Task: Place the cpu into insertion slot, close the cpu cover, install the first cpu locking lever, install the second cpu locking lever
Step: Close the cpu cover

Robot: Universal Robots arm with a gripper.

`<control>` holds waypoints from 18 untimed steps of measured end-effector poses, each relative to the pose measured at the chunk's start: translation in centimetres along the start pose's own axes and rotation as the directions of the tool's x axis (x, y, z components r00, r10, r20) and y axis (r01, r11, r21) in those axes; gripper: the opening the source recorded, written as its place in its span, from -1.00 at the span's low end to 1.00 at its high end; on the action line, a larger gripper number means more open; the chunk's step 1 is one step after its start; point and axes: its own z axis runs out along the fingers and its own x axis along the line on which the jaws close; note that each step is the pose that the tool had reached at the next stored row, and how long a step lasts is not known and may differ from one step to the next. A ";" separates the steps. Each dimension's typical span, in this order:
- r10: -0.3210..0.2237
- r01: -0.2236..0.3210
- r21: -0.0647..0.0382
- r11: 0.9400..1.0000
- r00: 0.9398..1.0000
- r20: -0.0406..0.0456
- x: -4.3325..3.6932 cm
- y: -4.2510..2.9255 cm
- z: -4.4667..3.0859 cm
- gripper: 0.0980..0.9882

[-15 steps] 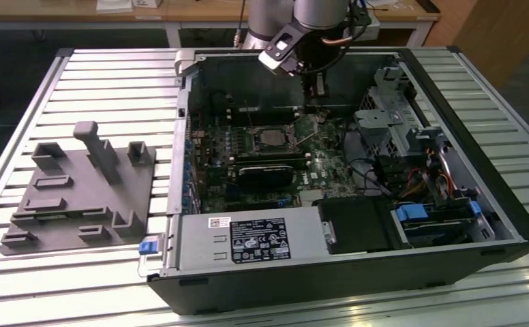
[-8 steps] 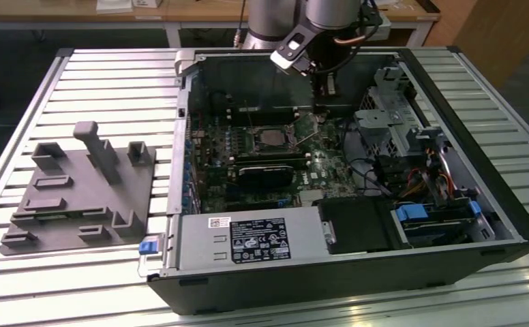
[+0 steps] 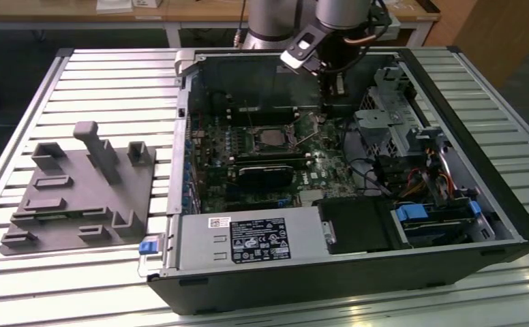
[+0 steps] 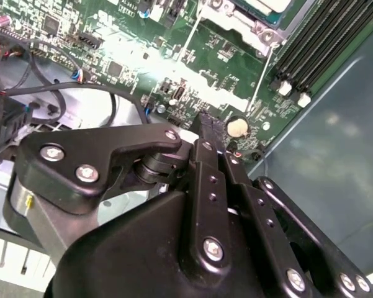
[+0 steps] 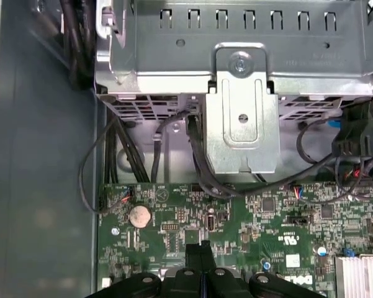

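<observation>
My gripper (image 3: 324,103) reaches down into the open computer case, over the green board. Its black fingertips (image 5: 193,253) are pressed together with nothing between them. They hover just above the board beside a coin battery (image 5: 139,215). The insertion slot (image 3: 266,139) lies a little toward the exterior view's left of the gripper. In the second wrist view a silvery-tan cpu (image 4: 256,5) sits inside the metal cpu cover (image 4: 236,22) at the picture's edge. Two thin locking levers (image 4: 187,37) (image 4: 262,77) stand loose beside the socket, and my gripper (image 4: 210,124) is short of them.
A black heatsink block (image 3: 264,175) sits just in front of the socket. Black memory slots (image 4: 323,43) run beside it. A metal drive cage (image 5: 242,112) with cables stands close to the right of the fingers. A power supply (image 3: 246,242) fills the case front. A grey fixture plate (image 3: 78,197) lies on the table.
</observation>
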 end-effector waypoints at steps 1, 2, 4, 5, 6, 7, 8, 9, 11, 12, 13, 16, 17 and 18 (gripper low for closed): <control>0.000 0.000 0.000 1.000 1.000 0.001 0.01 0.04 0.06 -0.98; 0.000 0.000 0.000 1.000 1.000 0.002 0.01 0.07 0.16 -0.98; 0.000 0.000 0.000 1.000 1.000 0.004 0.03 0.11 0.43 -0.98; 0.000 0.000 0.000 1.000 1.000 0.004 0.05 0.13 0.57 -0.98; 0.000 0.000 0.001 1.000 1.000 0.005 0.06 0.14 0.70 -0.98; -0.001 0.001 0.001 1.000 1.000 0.006 0.08 0.16 0.82 -0.98; -0.001 0.001 0.001 1.000 1.000 0.008 0.10 0.18 0.94 -0.98; -0.001 0.001 0.001 1.000 1.000 0.008 0.12 0.20 1.08 -0.98; -0.001 0.001 0.002 1.000 1.000 0.011 0.17 0.25 1.29 -0.98; -0.001 0.001 0.002 1.000 1.000 0.013 0.20 0.28 1.37 -0.98; -0.001 0.001 0.002 1.000 1.000 0.015 0.23 0.31 1.43 -0.98; -0.002 0.002 0.002 1.000 1.000 0.022 0.29 0.39 1.65 -0.98; -0.002 0.002 0.003 1.000 1.000 0.024 0.31 0.43 1.73 -0.98; -0.002 0.002 0.003 1.000 1.000 0.025 0.33 0.48 1.81 -0.98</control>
